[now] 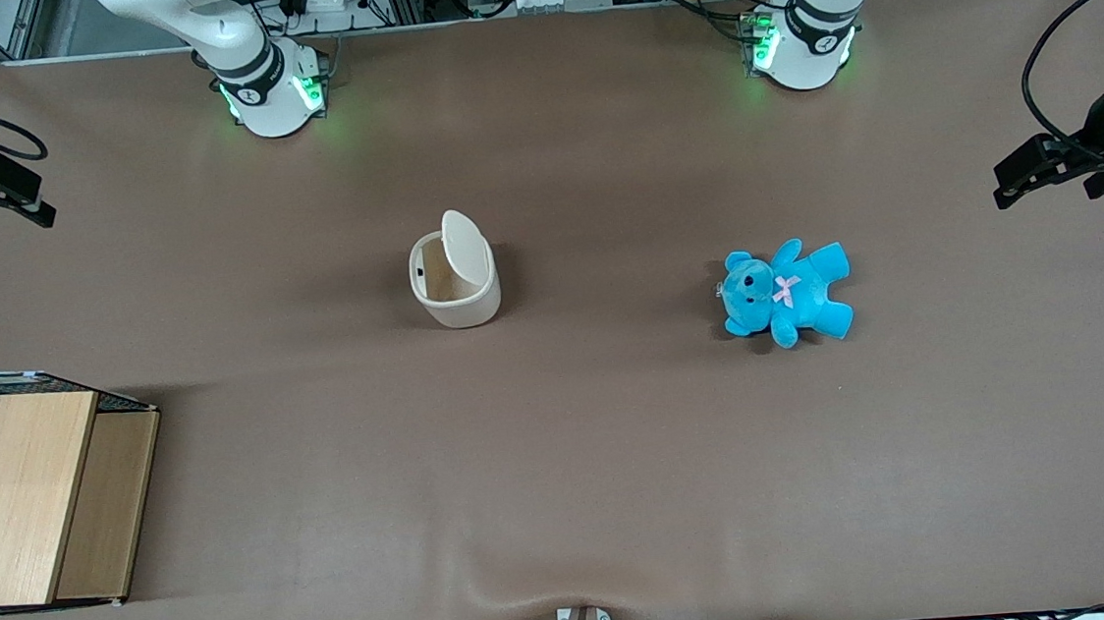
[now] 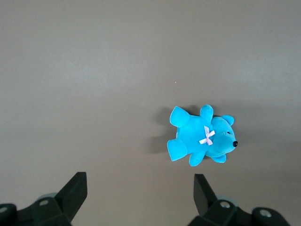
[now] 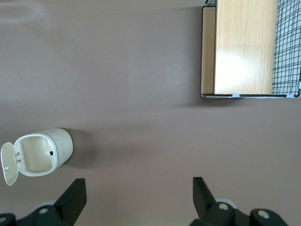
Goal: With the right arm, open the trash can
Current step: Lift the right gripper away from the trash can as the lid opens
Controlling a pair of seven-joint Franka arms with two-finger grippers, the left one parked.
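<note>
Now small cream-white plastic trash can (image 1: 454, 283) stands lid-up — black two-finger gripper (image 3: 136, 197) fingers spread, holding nothing, well apart.

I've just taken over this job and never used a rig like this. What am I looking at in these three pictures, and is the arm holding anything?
The wide picture looks down on a brown table from the front. The other two come from cameras on the arms' wrists.

The small cream-white plastic trash can stands mid-table, its flip lid raised. A blue plush teddy lies toward the parked arm's end, and a wooden box with wire mesh toward the working arm's.

The working arm's black two-finger end effector is open, holding nothing, off the can.
</note>
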